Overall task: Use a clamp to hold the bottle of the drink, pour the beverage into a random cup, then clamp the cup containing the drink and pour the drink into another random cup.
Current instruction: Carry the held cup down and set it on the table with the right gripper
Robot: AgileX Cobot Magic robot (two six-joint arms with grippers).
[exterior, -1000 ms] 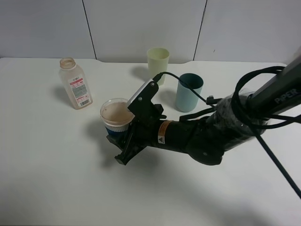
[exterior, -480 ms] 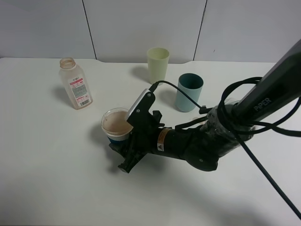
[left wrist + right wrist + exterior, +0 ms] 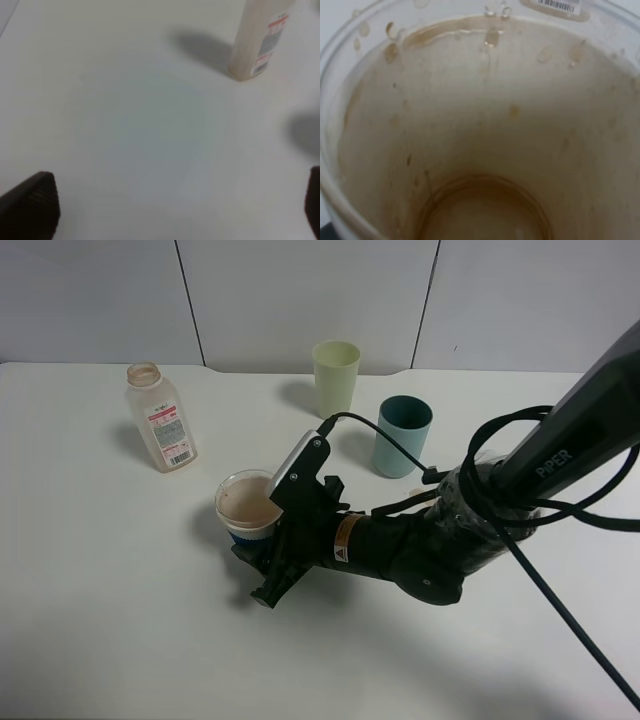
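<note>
The cup containing the drink (image 3: 248, 508), clear with a blue sleeve, stands upright on the white table (image 3: 100, 570), left of centre. The clamp, my right gripper (image 3: 254, 558), is shut around its blue sleeve from the right. The right wrist view looks straight down into the cup (image 3: 480, 125), where brown beverage (image 3: 485, 210) lies at the bottom and droplets cling to the wall. The bottle (image 3: 160, 418) stands upright at the back left, capless; the left wrist view shows its lower part (image 3: 262, 40). My left gripper (image 3: 172, 202) hangs open over bare table, well short of the bottle.
A pale green cup (image 3: 336, 375) stands at the back centre. A teal cup (image 3: 402, 435) stands to its right and nearer, just behind the right arm (image 3: 420, 545). Black cables (image 3: 520, 490) loop over that arm.
The right arm has brought the held cup down a little towards the table and has since held still. The bottle and the other cups have not moved.
</note>
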